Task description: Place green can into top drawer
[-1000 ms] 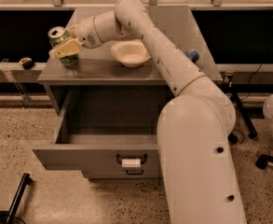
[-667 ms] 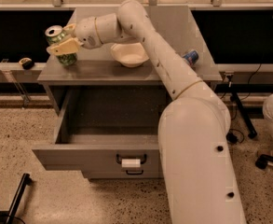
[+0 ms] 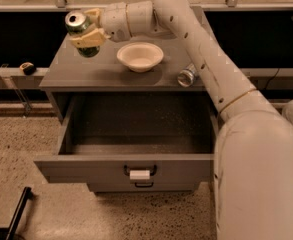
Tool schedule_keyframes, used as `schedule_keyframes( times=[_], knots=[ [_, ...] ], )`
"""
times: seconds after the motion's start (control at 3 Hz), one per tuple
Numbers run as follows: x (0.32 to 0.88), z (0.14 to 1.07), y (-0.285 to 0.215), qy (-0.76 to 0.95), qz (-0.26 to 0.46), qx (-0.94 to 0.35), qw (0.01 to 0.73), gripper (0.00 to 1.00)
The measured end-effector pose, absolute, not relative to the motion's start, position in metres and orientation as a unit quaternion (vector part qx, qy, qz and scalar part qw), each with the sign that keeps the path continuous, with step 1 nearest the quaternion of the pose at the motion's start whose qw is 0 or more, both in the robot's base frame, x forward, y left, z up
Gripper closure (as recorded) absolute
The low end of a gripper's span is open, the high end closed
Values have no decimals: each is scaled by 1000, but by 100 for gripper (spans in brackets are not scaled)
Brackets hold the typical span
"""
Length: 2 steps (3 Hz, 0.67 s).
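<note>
The green can with a silver pull-tab top is held in my gripper, tilted, lifted above the left part of the grey cabinet top. The gripper's yellowish fingers are shut around the can's body. My white arm reaches in from the right across the cabinet. The top drawer is pulled wide open below the cabinet top, nothing showing inside it, with a dark handle and white label on its front.
A white bowl sits on the middle of the cabinet top. A blue-and-silver can lies on its side at the right edge. A small dark object rests on a rail at left. A black leg stands on the floor at lower left.
The gripper has lifted the green can up off the cabinet top and tilted it. The arm has shifted right, with the drawer now more uncovered.
</note>
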<state>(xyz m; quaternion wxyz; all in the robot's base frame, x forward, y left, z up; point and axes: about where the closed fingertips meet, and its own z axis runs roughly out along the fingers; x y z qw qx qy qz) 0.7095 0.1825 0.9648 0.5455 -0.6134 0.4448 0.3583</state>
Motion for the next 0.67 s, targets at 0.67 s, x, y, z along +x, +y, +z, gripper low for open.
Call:
schedule_keyframes(
  times=[0.67],
  knots=[
    [647,964,80,539,284,-594,525,100]
  ],
)
